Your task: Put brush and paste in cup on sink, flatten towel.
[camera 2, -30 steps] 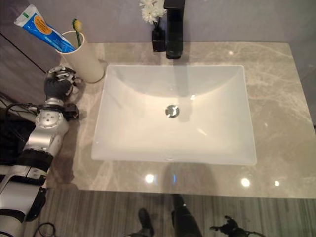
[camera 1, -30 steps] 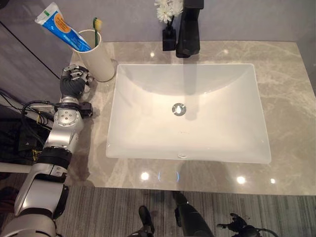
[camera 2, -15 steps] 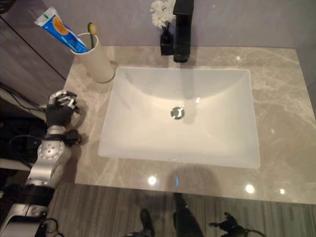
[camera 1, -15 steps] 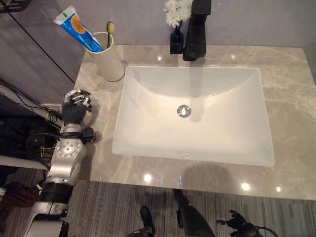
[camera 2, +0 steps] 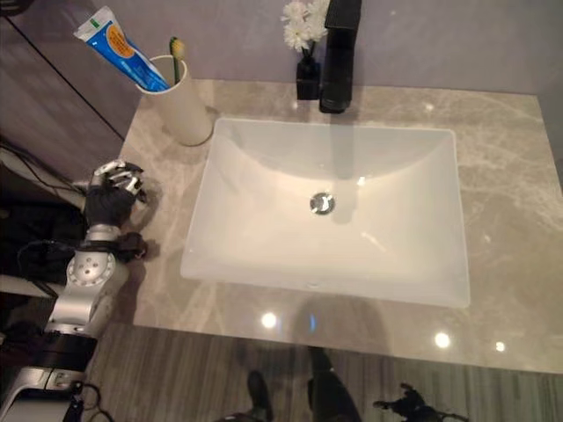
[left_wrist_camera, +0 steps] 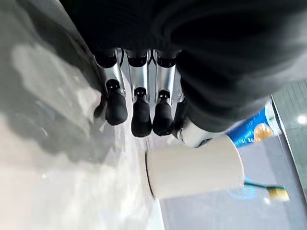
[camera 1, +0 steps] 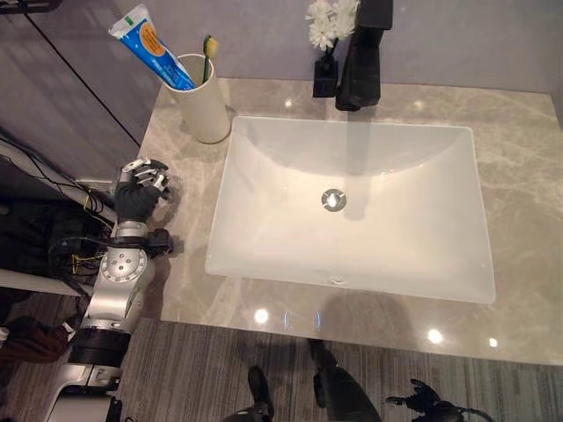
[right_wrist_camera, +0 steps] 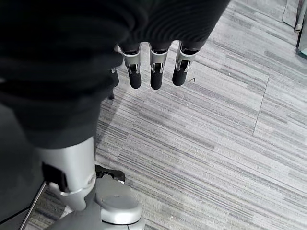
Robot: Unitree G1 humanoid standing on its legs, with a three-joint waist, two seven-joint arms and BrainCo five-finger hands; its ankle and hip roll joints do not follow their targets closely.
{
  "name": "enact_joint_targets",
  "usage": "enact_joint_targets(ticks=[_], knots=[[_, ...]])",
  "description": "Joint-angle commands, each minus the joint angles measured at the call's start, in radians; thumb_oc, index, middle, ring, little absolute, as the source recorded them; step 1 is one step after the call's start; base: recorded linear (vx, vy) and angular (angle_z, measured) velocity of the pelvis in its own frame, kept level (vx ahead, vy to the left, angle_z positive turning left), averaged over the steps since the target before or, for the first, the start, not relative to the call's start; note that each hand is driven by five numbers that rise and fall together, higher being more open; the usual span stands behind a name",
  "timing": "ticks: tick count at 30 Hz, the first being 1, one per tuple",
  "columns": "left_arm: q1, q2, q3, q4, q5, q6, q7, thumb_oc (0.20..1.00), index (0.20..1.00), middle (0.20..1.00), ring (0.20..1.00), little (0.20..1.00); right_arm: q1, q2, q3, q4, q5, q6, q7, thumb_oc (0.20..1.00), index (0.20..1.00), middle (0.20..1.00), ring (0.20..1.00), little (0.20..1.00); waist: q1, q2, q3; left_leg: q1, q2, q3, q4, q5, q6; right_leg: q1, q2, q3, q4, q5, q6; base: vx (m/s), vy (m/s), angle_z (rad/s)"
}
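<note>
Left hand (camera 1: 139,192), fingers curled nearly shut and holding nothing, hangs at the counter's (camera 1: 180,264) left edge, apart from the cup (camera 1: 204,105). Cup stands on the counter's back-left corner, just beside the basin (camera 1: 352,207), so its contents stay upright: toothpaste (camera 1: 151,47) leans out to the left, toothbrush (camera 1: 208,51) rises at the right rim. Faucet (camera 1: 361,57) and small flower vase (camera 1: 326,44) stand behind the basin. Right hand (right_wrist_camera: 153,67) hangs relaxed and empty over the striped floor (right_wrist_camera: 216,143), judged idle.

Glossy marbled stone table (camera 1: 528,158), smooth white glazed sink (camera 1: 264,229), matt cream cup (camera 1: 204,107), shiny plastic paste tube (camera 1: 149,44).
</note>
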Motion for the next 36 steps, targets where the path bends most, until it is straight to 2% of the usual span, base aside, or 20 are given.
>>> enact_joint_targets(ticks=[1, 18, 36], knots=[[-0.007, 0.0, -0.009, 0.039, 0.016, 0.005, -0.016, 0.2, 0.2, 0.2, 0.2, 0.2, -0.002, -0.007, 0.021, 0.032, 0.023, 0.006, -0.002, 1.0, 1.0, 1.0, 1.0, 1.0, -0.032, 0.004, 0.005, 0.017, -0.013, -0.022, 0.006, 0.024, -0.028, 0.053, 0.004, -0.022, 0.0, -0.058, 0.052, 0.0, 0.0, 0.0], [-0.15, 0.017, -0.028, 0.138, -0.014, -0.01, 0.046, 0.2, 0.2, 0.2, 0.2, 0.2, -0.011, -0.015, 0.012, 0.036, 0.046, 0.001, -0.018, 1.0, 1.0, 1.0, 1.0, 1.0, -0.051, 0.027, 0.005, 0.015, 0.006, -0.006, 0.006, 0.054, -0.047, 0.04, 0.023, -0.012, 0.0, -0.071, 0.045, 0.03, -0.02, -0.04], [-0.389, 0.106, -0.106, 0.368, -0.025, 0.002, 0.093, 0.2, 0.2, 0.2, 0.2, 0.2, -0.019, -0.027, 0.049, 0.023, 0.044, -0.003, -0.022, 1.0, 1.0, 1.0, 1.0, 1.0, -0.081, 0.027, 0.007, 0.0, 0.015, 0.002, 0.006, 0.045, -0.051, 0.022, 0.027, -0.011, 0.0, -0.067, 0.048, 0.0, 0.0, 0.0]])
